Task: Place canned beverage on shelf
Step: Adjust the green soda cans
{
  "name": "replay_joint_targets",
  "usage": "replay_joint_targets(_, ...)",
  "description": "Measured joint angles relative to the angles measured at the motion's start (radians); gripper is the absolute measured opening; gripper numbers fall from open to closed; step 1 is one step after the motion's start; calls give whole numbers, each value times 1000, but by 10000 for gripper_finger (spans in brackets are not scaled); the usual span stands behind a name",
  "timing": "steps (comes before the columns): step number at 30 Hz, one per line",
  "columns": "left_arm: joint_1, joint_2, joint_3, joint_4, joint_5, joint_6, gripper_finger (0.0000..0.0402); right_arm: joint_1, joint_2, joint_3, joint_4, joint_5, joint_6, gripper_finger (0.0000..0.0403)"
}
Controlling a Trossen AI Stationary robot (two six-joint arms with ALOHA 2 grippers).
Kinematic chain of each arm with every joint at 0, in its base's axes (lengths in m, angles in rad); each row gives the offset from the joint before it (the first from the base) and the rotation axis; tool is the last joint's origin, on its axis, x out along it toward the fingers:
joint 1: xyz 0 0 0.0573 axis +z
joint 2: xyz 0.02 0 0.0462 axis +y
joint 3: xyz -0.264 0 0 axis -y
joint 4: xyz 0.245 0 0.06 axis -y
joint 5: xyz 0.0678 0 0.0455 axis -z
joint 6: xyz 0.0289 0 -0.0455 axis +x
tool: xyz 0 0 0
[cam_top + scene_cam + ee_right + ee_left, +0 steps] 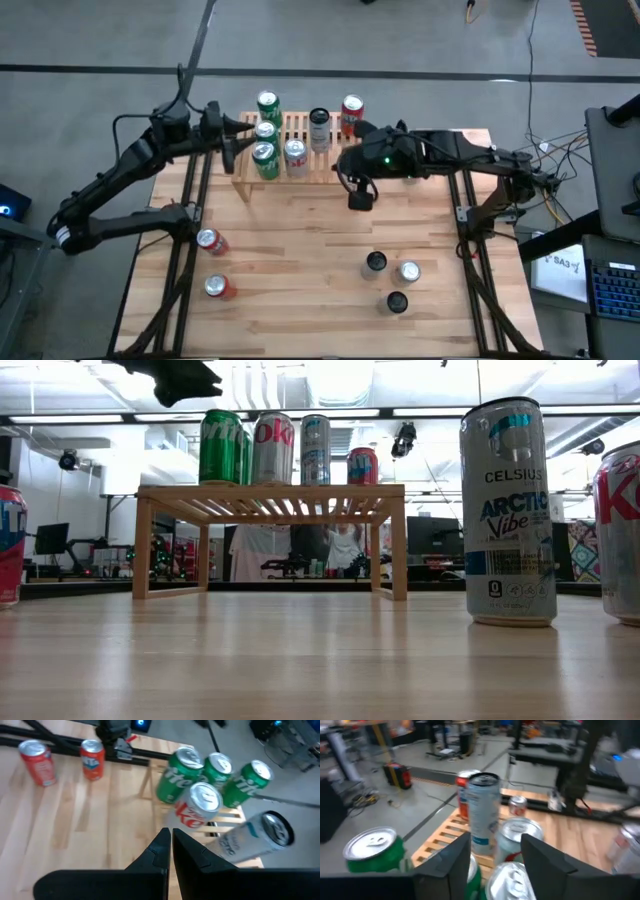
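Observation:
The shelf (300, 150) is a low light-wood slatted rack at the table's far side; it also shows in the low view (270, 500). Several cans stand on it: three green ones (265, 158), a silver Diet Coke can (296, 155), a tall silver can (319, 128) and a red can (352, 112). My left gripper (495, 860) is open and empty, above the cans at the shelf's left end (238, 148). My right gripper (171, 851) is shut and empty, above the table just in front of the shelf's right end (359, 197).
Two red cans (212, 241) (219, 288) are on the near left of the table. Three cans (375, 262) (408, 271) (397, 301) stand on the near right; a tall Celsius can (508, 510) stands close to the low camera. The table's middle is bare wood (300, 240).

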Motion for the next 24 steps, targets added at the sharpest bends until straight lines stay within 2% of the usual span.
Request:
replay_joint_targets(5, 2, 71, 17, 80, -35, -54, 91, 23, 0, -25, -1, -5, -16, 9)
replay_joint_targets(8, 8, 140, 74, 79, -35, -24, 33, 26, -2, -45, -4, -5, -16, 9)
replay_joint_targets(10, 21, 191, 124, 74, -35, 7, 9, 26, -5, -59, -10, -5, -16, 9)
replay_joint_targets(17, 85, 382, 314, -69, -34, 143, 2, 14, -54, -136, -2, -5, -39, 9)
replay_joint_targets(24, 140, 535, 418, -189, -34, 225, 0, -35, -148, -267, 74, -5, -45, 9)
